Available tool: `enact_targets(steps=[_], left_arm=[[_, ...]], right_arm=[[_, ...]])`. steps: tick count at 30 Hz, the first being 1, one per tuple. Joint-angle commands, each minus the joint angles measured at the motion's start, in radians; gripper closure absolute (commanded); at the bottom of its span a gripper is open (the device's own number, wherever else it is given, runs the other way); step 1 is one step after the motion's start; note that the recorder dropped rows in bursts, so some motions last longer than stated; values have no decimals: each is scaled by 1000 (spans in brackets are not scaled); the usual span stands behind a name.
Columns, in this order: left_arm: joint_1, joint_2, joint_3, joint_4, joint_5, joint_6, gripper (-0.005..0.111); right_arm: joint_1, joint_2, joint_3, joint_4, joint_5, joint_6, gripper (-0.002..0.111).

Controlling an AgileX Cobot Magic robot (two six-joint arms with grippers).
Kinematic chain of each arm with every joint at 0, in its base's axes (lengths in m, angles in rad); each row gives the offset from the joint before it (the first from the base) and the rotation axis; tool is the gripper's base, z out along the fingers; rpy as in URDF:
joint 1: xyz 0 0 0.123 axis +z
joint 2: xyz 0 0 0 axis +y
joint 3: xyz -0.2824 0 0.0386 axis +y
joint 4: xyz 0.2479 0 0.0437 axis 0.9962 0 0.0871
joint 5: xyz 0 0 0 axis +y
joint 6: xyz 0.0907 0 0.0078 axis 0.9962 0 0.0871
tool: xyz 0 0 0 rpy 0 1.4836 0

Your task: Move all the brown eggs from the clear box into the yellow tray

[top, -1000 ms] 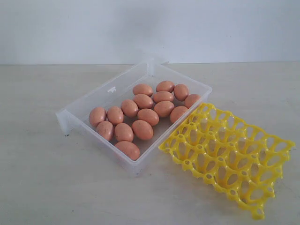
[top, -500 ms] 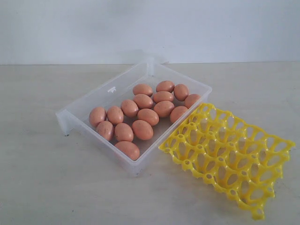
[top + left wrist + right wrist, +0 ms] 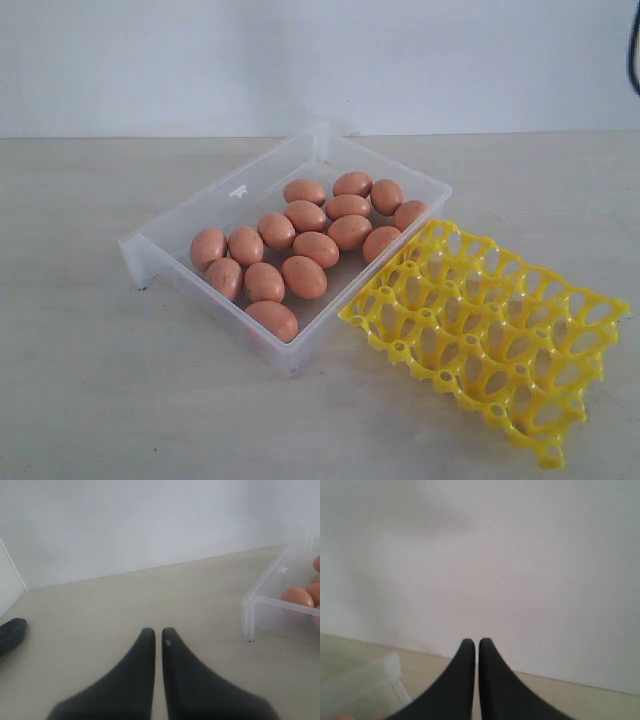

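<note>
Several brown eggs [image 3: 316,248] lie loose inside the clear box [image 3: 212,202] in the middle of the table. To its right lies the yellow tray [image 3: 495,335], with no egg in its cups. Neither gripper shows in the exterior view. In the left wrist view my left gripper [image 3: 156,631] is shut with nothing between its black fingers; a corner of the clear box [image 3: 260,605] with a brown egg [image 3: 297,597] is off to one side. My right gripper [image 3: 476,642] is shut on nothing, facing the wall, a blurred corner of the clear box [image 3: 370,687] near it.
A pale wall stands behind the table. A dark cable or arm part [image 3: 633,50] shows at the upper right edge of the exterior view. A dark object [image 3: 11,632] lies on the table at the edge of the left wrist view.
A dark strip has come into the upper right edge of the exterior view. Eggs, box and tray have not moved.
</note>
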Motion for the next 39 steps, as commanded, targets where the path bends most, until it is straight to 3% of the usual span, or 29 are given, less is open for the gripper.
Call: enact_targets(steps=[1, 6, 9, 12, 17, 21, 24, 30, 32, 39], left_arm=[[-6, -3, -3, -5, -7, -3, 103], [-6, -3, -3, -5, -7, -3, 103], [-6, -3, -3, -5, -7, -3, 103], [-6, -3, -3, -5, -7, -3, 103], [-6, -3, -3, -5, -7, -3, 103], [-6, -3, -3, -5, -7, -3, 103], [-6, -3, -3, -5, -7, -3, 103], [-6, -3, -3, -5, -7, -3, 103], [-6, -3, -3, -5, -7, -3, 103], [-6, -3, -3, -5, -7, -3, 103]], right_arm=[[106, 63, -42, -59, 158, -133, 108], [207, 118, -42, -44, 527, -353, 108], [209, 155, -50, 55, 683, -457, 108], [180, 187, -95, 291, 742, -601, 108], [142, 257, -245, 869, 863, -1084, 108], [144, 373, -437, 1150, 1064, -1263, 108], [144, 471, -558, 1205, 1152, -1296, 108], [149, 594, -638, 1207, 1138, -1315, 108], [159, 618, -638, 1210, 1130, -1369, 102], [198, 694, -638, 1286, 1009, -1438, 61]])
